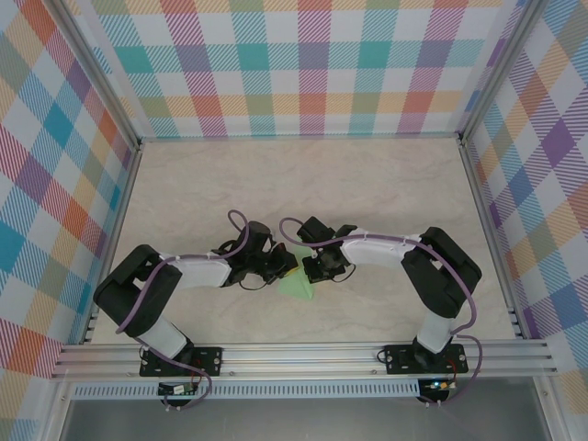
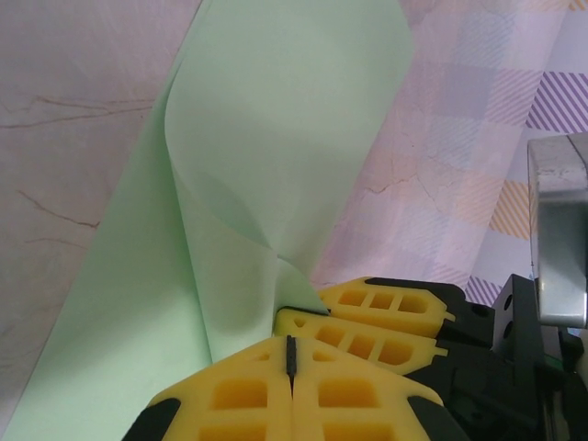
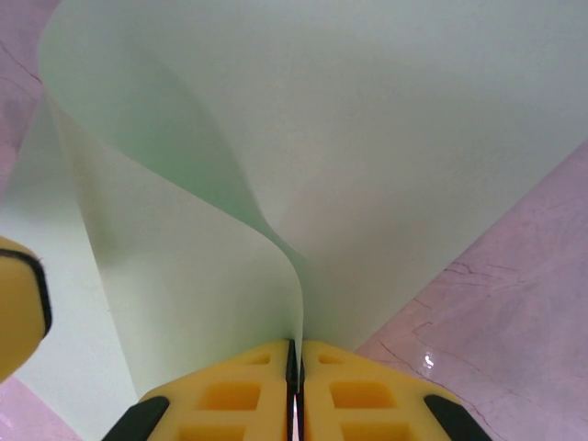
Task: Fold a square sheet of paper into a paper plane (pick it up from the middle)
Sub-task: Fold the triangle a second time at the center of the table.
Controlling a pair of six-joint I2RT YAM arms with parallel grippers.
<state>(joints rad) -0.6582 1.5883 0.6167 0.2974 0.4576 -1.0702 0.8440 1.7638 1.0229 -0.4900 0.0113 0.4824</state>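
— Where's the paper (image 1: 299,286)?
— Mid-table (image 1: 386,184), low between my two wrists, one flap curling upright. My right claw (image 3: 294,344) is clenched on its edge.
— And the left?
— My left claw (image 2: 290,342) is clamped tight, tips against the paper. Whether it's pinching a layer, I can't tell.

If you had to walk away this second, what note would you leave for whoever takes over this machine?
Left gripper: fingers shut, right beside the paper; I cannot tell whether it grips it.
Right gripper: fingers shut on the square sheet of paper, where it curls.
Sheet: near the middle of the table, between both arms, bowed over softly.
Done: sheet gripped and bent.
Left: every sharp crease; no plane shape yet.
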